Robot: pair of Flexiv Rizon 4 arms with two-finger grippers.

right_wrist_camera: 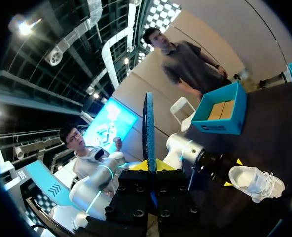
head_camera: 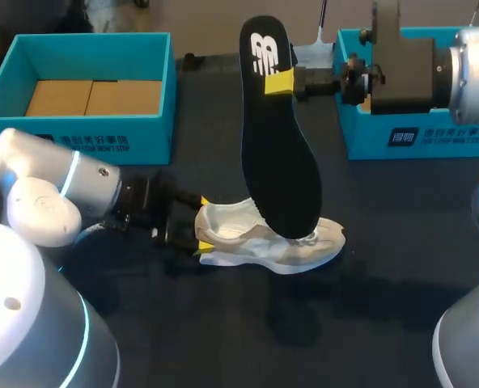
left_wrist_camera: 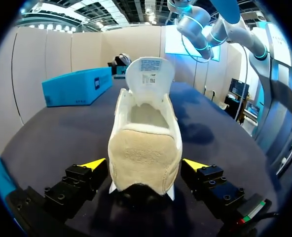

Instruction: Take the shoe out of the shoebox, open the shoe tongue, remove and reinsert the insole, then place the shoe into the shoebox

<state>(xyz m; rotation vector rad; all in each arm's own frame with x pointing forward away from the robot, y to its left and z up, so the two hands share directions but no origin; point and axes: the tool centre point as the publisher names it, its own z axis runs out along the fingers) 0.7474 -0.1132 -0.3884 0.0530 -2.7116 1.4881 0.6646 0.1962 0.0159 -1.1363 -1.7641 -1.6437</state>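
One pale shoe (head_camera: 265,242) lies on its sole on the dark table (head_camera: 369,323), outside both boxes and near the middle. Its heel points to the left arm and its toe to the right. In the left wrist view the shoe (left_wrist_camera: 145,148) has its tongue (left_wrist_camera: 150,74) folded up and forward, leaving the opening bare.

The left gripper (head_camera: 201,236) lies low on the table at the heel, one yellow-tipped finger on each side. Its tips (left_wrist_camera: 94,164) press against the heel's flanks, so it is clamped on the shoe.

The black insole (head_camera: 276,137) stands nearly upright above the shoe. In the head view its lower end overlaps the shoe's front, and it is unclear whether they touch. The right gripper (head_camera: 281,82) pinches the insole near its upper end. In the right wrist view the insole (right_wrist_camera: 148,123) rises edge-on from between the closed fingers (right_wrist_camera: 149,165).

Two teal boxes sit at the far side. The left box (head_camera: 146,133) holds brown cardboard, and the right box (head_camera: 434,141) is partly hidden behind the right arm.
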